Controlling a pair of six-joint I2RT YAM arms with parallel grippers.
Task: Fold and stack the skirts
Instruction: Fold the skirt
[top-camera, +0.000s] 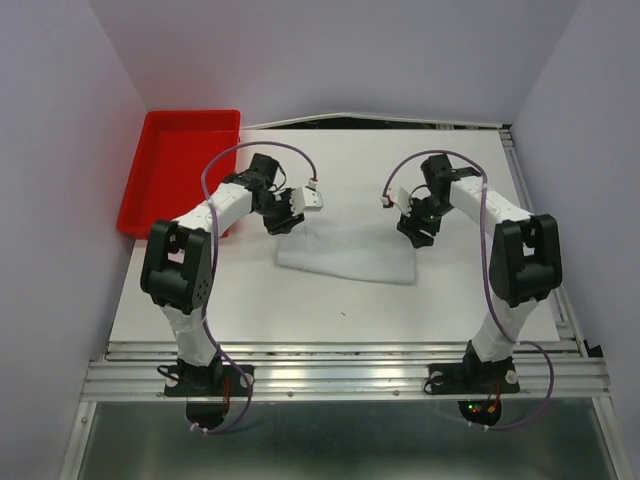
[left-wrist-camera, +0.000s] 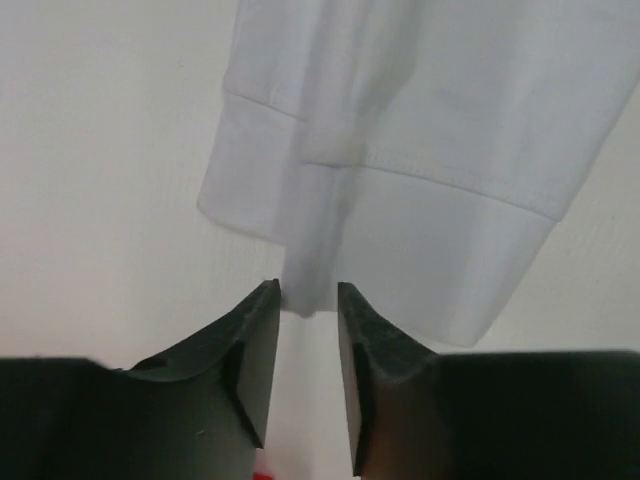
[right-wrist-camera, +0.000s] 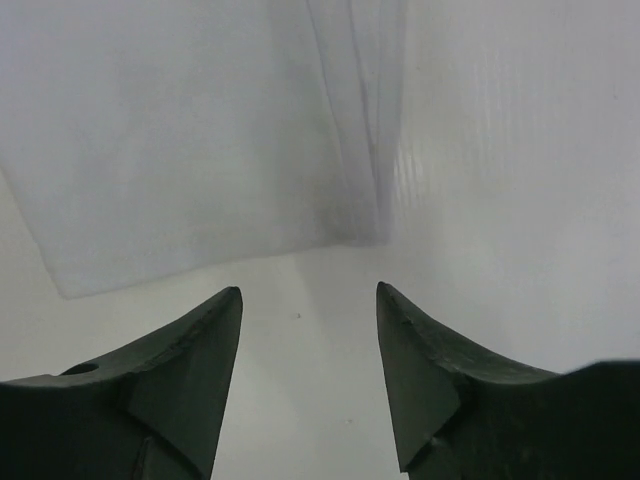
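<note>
One skirt, white and folded into a flat rectangle, lies on the white table between the two arms. My left gripper sits at the skirt's far left corner. In the left wrist view its jaws stand narrowly apart, and a raised point of the skirt reaches in between the fingertips. My right gripper is at the far right corner. Its jaws are wide apart with only bare table between them, and the skirt's corner lies just ahead of the tips.
A red tray stands at the table's far left, beside the left arm. Pale walls close in on the left, back and right. A metal rail runs along the near edge by the arm bases.
</note>
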